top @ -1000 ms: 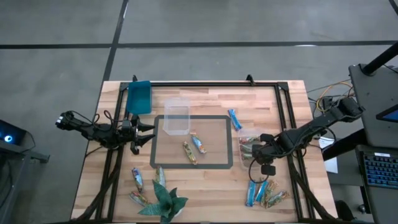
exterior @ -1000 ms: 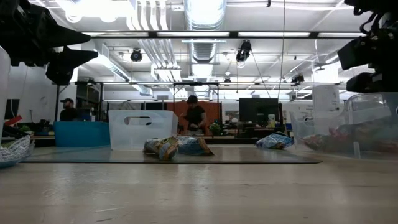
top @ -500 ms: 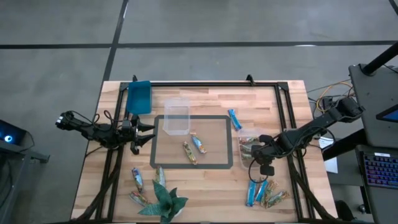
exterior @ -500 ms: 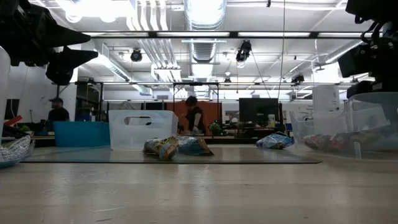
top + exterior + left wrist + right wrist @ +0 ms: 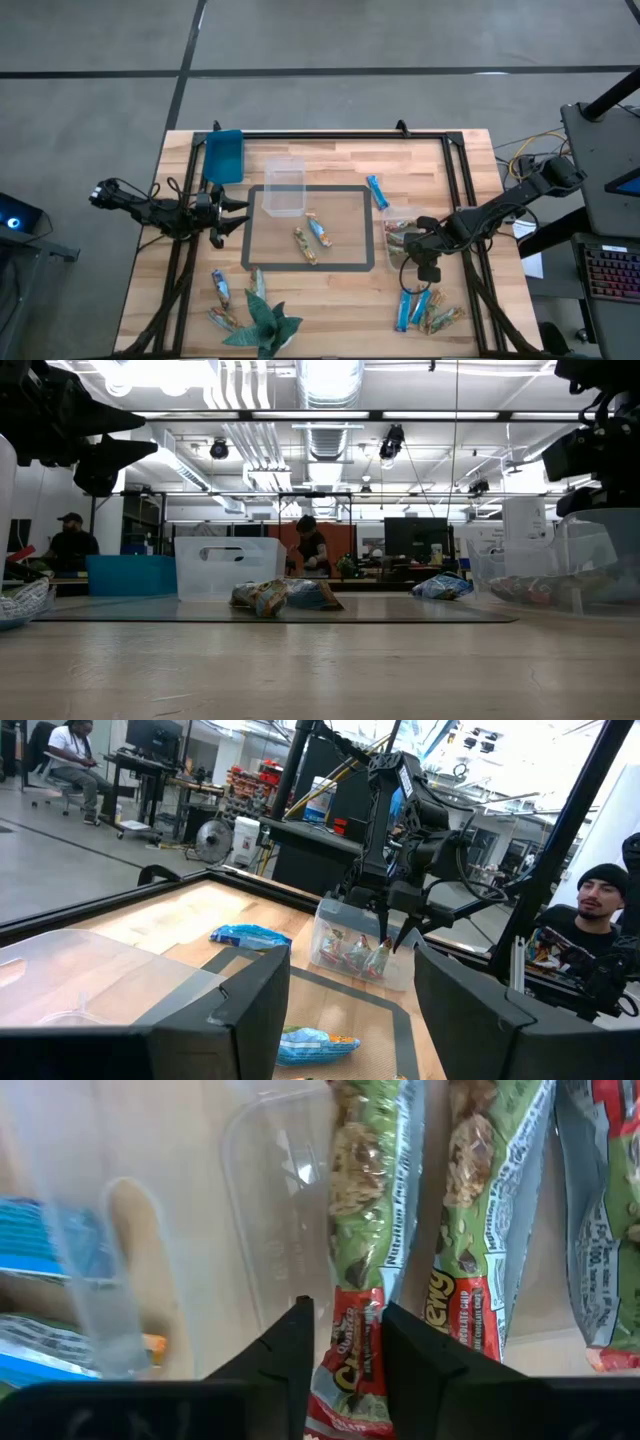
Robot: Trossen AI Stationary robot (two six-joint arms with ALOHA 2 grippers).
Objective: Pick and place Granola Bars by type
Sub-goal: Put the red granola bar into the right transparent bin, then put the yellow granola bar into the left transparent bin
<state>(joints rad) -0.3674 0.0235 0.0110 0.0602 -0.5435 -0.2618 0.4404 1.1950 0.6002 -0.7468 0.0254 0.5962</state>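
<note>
Right gripper point(image 5: 342, 1342) is hanging over the clear plastic tub point(image 5: 400, 232) at the high view's right, fingers just parting around a green-and-red wrapped granola bar point(image 5: 362, 1230). Best to open fully, letting it drop flat beside its matching neighbour. Left gripper point(image 5: 232, 216) is waiting spread and empty at the left bench edge.

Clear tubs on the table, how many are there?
2. One clear tub stands over the mat's top-left corner in the high view. The second tub sits just right of the mat, with granola bars inside.
</note>
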